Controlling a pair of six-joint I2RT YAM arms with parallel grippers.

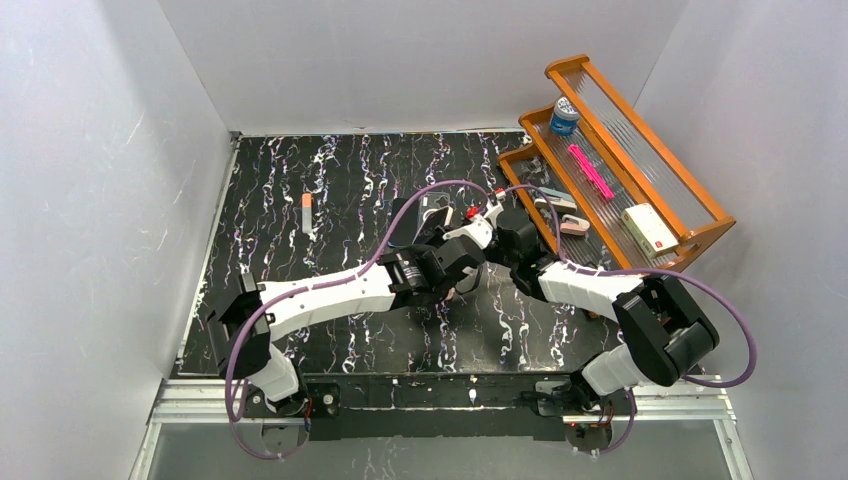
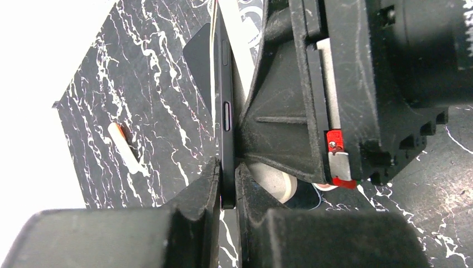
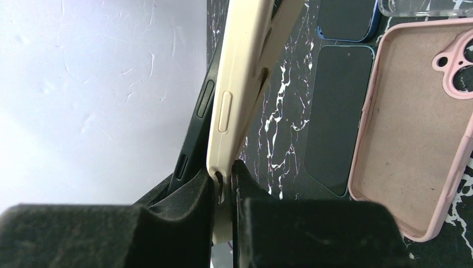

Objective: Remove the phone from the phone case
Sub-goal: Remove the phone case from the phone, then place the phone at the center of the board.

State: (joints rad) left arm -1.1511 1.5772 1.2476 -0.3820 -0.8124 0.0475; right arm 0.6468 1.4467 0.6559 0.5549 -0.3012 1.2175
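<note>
Black-and-white marbled bench (image 1: 280,180) fills the top view, and both arms meet over its middle, where the dark phone (image 1: 418,222) is held up off the surface between them. The left pincer (image 1: 438,245) reaches it from the near left and the right pincer (image 1: 465,225) from the right. The two sit just beside each other, so neither arm is the nearer. The shell around the phone is hard to make out from up here.

From the left wrist, the phone (image 2: 226,111) stands edge-on, its long axis running straight away from the left pincer (image 2: 226,176), whose fingers are pressed together on the phone's near end. A cream strip of the phone case (image 2: 237,61) shows just right of the phone, between it and the right arm's black finger.

From the right wrist, the right pincer (image 3: 224,187) is pinched tight on the near rim of the phone case (image 3: 240,72), which also runs lengthwise away from it. The phone (image 3: 195,128) lies on the case's left, its near part splayed out of the shell, while farther up the two seem to meet. As I judge it, the coming move turns on that wedge. Drawing the pincers apart sideways, across the long axis, should free the phone.
</note>
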